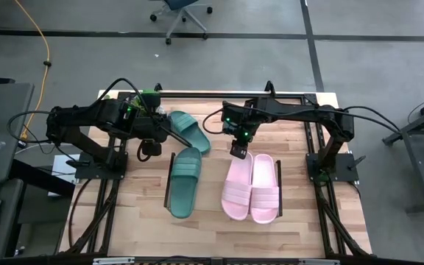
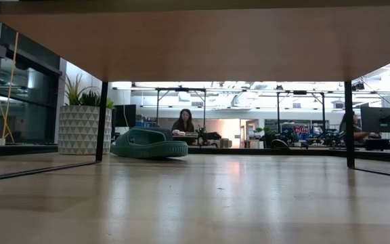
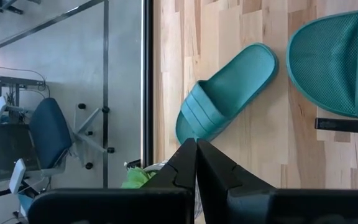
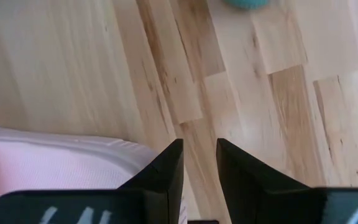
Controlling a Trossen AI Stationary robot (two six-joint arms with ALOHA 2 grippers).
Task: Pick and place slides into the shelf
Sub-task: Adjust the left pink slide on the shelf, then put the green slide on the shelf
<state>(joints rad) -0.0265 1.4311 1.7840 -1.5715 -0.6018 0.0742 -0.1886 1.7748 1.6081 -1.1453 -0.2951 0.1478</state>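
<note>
Grey floor and an office chair (image 1: 182,13) surround the butcher-block table (image 1: 146,228) in the high view, where four slides lie in view: two teal ones, one angled near the far edge (image 1: 190,130) and one lying lengthwise nearer the middle (image 1: 185,182), and two pink ones side by side (image 1: 238,185) (image 1: 265,188) with their long axes running from far edge to near edge. The right gripper (image 1: 238,150) hangs right at the far end of the inner pink slide, so that slide stretches away from it toward the table's near edge; the left gripper (image 1: 153,144) sits just left of the teal pair. By my reading the right arm is the nearer one for the pink slides, the left for the teal. Level with the tabletop, the low view shows the shelf (image 2: 181,47) as a wood board overhead on thin black legs, with one teal slide (image 2: 149,144) lying beyond it and the other three already on top. From the left wrist, its fingers (image 3: 185,165) are pressed together on nothing, the angled teal slide (image 3: 225,92) lying ahead. From the right wrist, the fingers (image 4: 166,171) stand slightly apart and empty, with the pink slide's edge (image 4: 55,162) just beside one of them.
</note>
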